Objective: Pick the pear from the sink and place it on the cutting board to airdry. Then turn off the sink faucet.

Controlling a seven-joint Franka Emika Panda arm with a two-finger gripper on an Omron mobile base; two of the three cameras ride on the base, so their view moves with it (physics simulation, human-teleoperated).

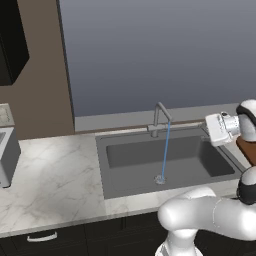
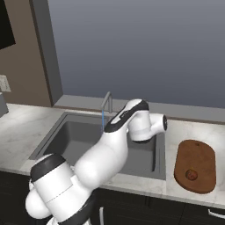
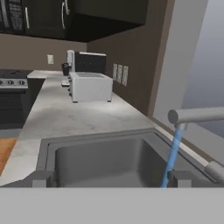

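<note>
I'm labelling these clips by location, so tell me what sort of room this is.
A kitchen, a rendered one. A grey sink sits in a marble counter with the faucet running, a cutting board lies beside the sink with a pear on it, and a stove shows further along the counter.

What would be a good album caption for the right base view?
Pear drying on the cutting board, water still running from the sink faucet into the sink.

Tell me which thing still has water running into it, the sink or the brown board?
The sink. A thin blue stream falls from the faucet into the grey basin. The cutting board, on the counter beside it, just holds the little pear.
</note>
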